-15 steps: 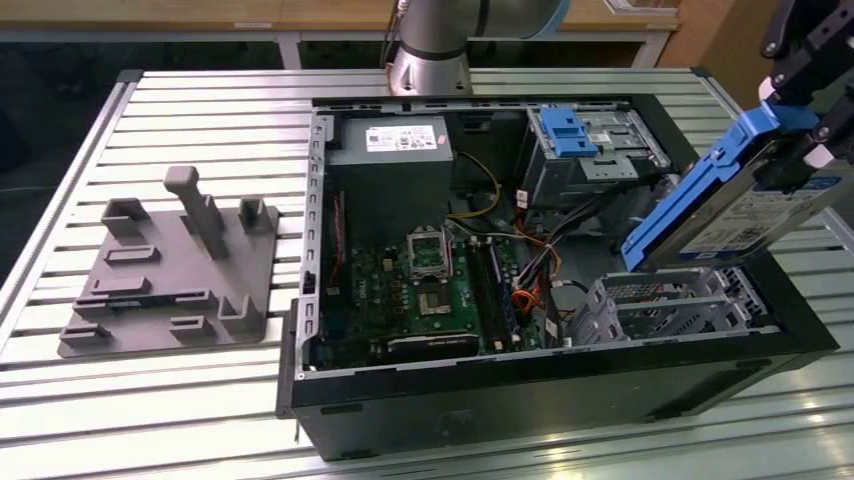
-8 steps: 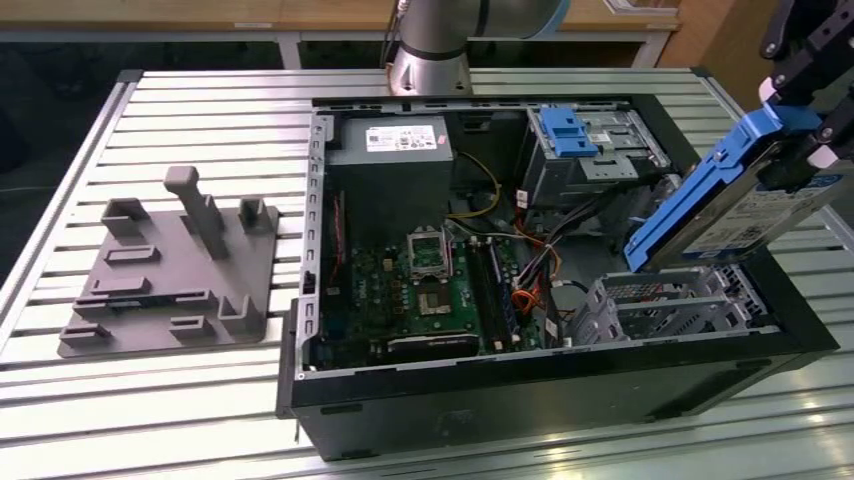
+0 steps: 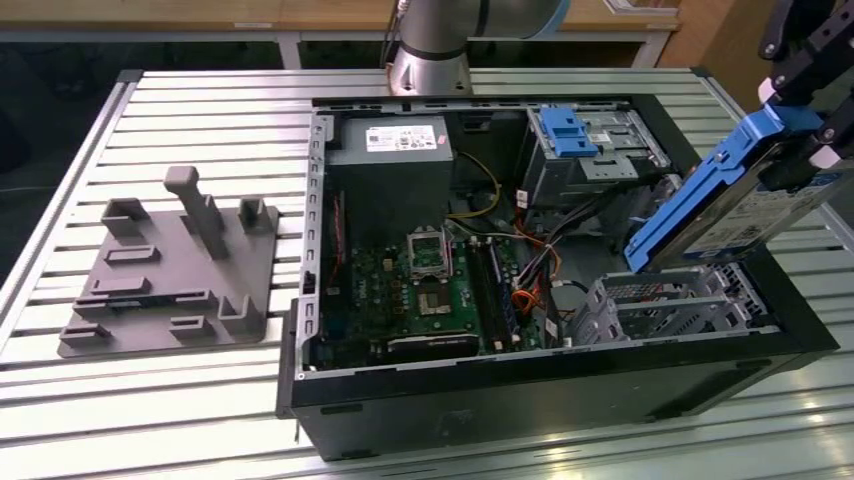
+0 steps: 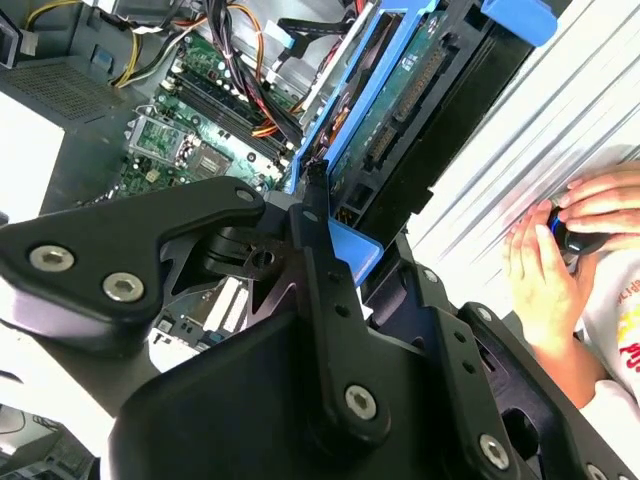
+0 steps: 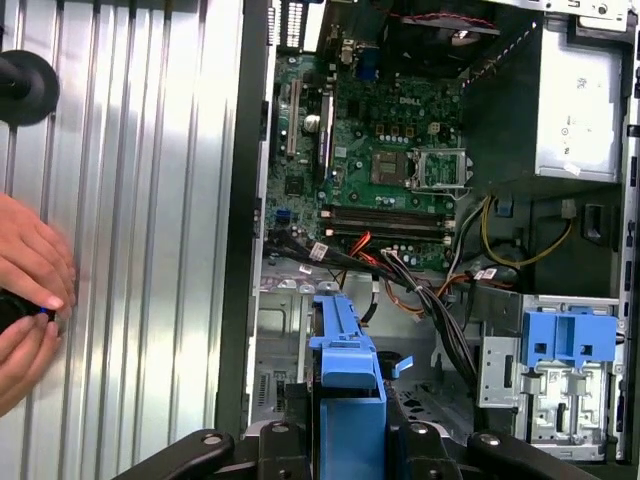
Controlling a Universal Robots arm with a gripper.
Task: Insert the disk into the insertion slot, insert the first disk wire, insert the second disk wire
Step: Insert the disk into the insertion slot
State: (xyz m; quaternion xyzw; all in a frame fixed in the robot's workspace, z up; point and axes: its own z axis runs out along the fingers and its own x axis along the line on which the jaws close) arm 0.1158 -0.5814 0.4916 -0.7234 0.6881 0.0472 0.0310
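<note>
In the exterior view, one disk (image 3: 721,205) in its blue carrier is seen steeply tilted. Its lower end is just over the one insertion slot (image 3: 674,305), the small perforated cage in the computer case (image 3: 534,400) toward the exterior view's right. Whether the two touch cannot be told. The gripper (image 3: 807,140) is clamped on the disk's upper end, so the disk is held clear of the table (image 3: 200,120). The arm (image 3: 434,45) is planted behind the case. One grey fixture plate (image 3: 160,270) is laid on the table toward the exterior view's left, close beside the case.

In the second wrist view, the disk's underside (image 4: 400,90) is presented, with its circuit board and connector, and the carrier is pinched between black fingers (image 4: 315,215).

In the first wrist view, the carrier is seen edge-on (image 5: 345,360) above the case's interior. One motherboard (image 5: 380,160), one power-supply box (image 5: 580,110), one taller bay with a blue latch (image 5: 565,350) and a bundle of cables (image 5: 420,275) are laid out there.

In both wrist views, a person's two hands (image 4: 545,280) (image 5: 30,260) are seen beside the case, closed round a small dark object.
</note>
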